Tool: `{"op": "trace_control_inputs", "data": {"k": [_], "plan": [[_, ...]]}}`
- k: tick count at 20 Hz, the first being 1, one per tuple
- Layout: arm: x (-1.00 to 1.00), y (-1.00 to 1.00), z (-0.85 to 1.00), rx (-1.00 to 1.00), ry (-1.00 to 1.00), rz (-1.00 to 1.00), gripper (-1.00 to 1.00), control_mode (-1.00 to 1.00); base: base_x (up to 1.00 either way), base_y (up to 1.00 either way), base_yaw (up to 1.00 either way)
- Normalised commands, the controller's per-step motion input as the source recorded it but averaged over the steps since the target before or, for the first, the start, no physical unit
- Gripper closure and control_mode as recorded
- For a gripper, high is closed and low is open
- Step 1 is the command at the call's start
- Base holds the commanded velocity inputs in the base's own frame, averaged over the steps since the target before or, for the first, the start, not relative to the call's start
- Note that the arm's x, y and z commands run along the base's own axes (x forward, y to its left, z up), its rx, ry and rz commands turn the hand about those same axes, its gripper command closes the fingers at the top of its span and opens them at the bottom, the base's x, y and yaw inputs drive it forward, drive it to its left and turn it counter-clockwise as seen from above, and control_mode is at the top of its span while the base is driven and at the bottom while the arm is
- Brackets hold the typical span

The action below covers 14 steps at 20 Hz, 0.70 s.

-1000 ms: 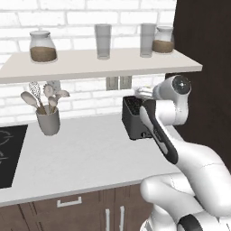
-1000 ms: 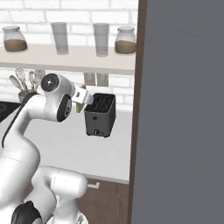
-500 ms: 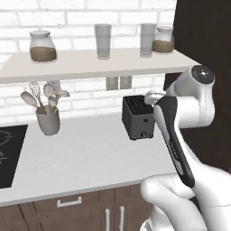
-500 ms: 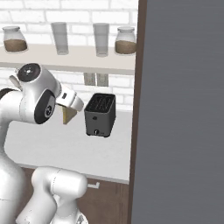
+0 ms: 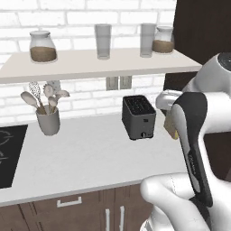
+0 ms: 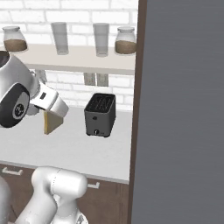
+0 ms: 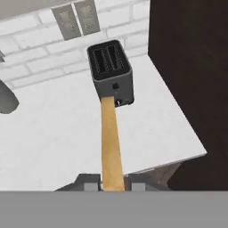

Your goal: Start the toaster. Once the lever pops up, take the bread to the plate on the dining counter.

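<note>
The hand (image 7: 112, 187) pinches the bread (image 7: 111, 144) by its edge and holds it in the air, apart from the toaster (image 5: 139, 117). The toaster stands upright on the white desk (image 5: 85, 153), both slots empty.

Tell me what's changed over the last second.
The gripper, shut on the bread, has pulled back from the toaster toward the robot's base, carrying the slice away over the worktop. Nothing was grasped or released. The toaster, utensil cup and shelf jars stayed put.
</note>
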Motion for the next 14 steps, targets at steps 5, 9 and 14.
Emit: {"op": "trace_control_inputs", "data": {"k": [5,9,14], "plan": [[-0.62,0.05,0.3,0.0,0.04,0.0,1.0,-1.0,0.0,0.0,0.0],[-0.34,0.07,0.08,0.0,0.0,0.0,1.0,1.0,-0.41,0.06,-0.01],[0.0,0.0,0.0,0.0,0.0,0.0,1.0,1.0,-0.88,0.19,-0.21]]}}
